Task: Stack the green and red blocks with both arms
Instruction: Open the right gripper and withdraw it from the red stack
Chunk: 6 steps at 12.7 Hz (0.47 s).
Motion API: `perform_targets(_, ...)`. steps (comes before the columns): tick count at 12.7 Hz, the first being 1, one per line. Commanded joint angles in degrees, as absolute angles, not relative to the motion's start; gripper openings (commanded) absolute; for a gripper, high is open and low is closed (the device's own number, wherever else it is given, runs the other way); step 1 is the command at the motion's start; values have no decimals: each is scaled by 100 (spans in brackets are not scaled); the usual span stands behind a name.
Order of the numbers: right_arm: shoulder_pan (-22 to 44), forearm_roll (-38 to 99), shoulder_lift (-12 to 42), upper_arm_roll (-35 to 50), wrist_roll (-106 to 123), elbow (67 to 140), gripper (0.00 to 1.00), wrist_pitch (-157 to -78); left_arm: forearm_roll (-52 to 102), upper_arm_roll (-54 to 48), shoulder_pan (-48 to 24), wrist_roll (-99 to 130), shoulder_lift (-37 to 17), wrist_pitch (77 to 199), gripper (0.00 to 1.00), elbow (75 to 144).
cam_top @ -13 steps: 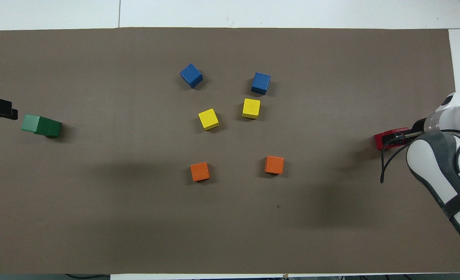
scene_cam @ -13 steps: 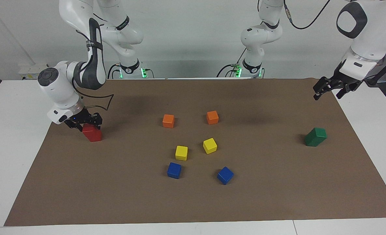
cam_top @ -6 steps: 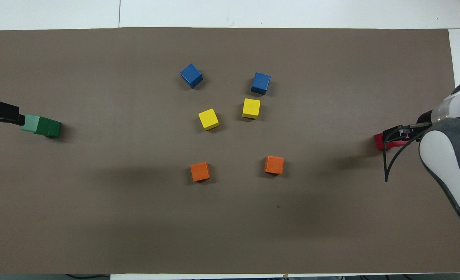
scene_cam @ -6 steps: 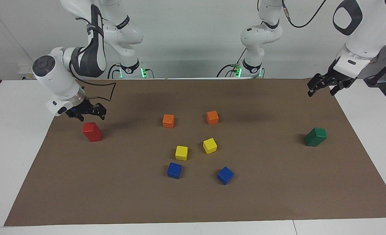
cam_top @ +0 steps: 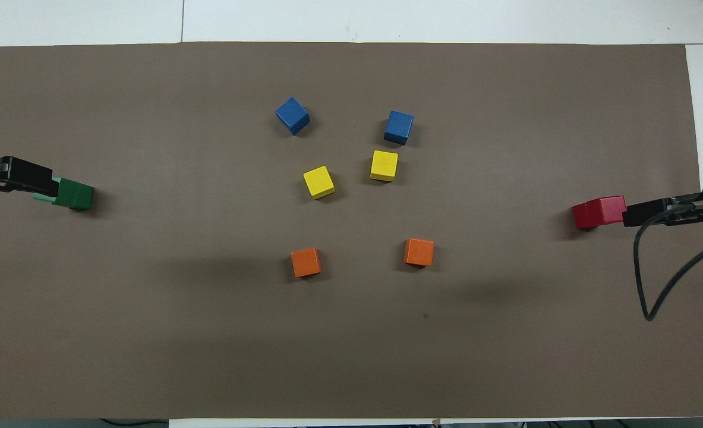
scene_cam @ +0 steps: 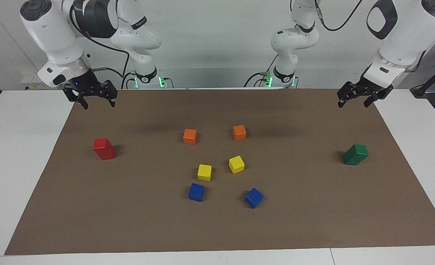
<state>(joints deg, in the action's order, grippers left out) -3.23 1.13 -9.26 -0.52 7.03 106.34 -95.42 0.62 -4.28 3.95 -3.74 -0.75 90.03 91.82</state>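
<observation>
A red stack (scene_cam: 103,148), taller than a single cube, stands on the brown mat toward the right arm's end; it also shows in the overhead view (cam_top: 598,212). A green stack (scene_cam: 355,154) of the same height stands toward the left arm's end and shows in the overhead view (cam_top: 74,194). My right gripper (scene_cam: 99,104) hangs open and empty, high above the mat near the red stack, and shows in the overhead view (cam_top: 645,213). My left gripper (scene_cam: 352,104) hangs open and empty, high above the mat near the green stack, and shows in the overhead view (cam_top: 27,177).
Two orange cubes (scene_cam: 189,136) (scene_cam: 239,132), two yellow cubes (scene_cam: 204,172) (scene_cam: 236,164) and two blue cubes (scene_cam: 196,192) (scene_cam: 253,197) lie spread around the middle of the brown mat (scene_cam: 313,221). White table borders the mat on all sides.
My right gripper has let go of the red stack, opened and risen well above it. My left gripper, open throughout, has drifted a little toward the table's middle.
</observation>
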Motion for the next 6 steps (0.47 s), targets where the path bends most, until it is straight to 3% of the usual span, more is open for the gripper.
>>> perform_targets(1, -439, 123, -625, -53, 650, 9925, 100, -8879, 123, -88, 71, -334, 79, 8912, 100, 9316)
perform_targets(6, -439, 88, -606, -70, 413, 9853, 100, -8666, 88, -79, 44, -334, 70, 8886, 100, 9290)
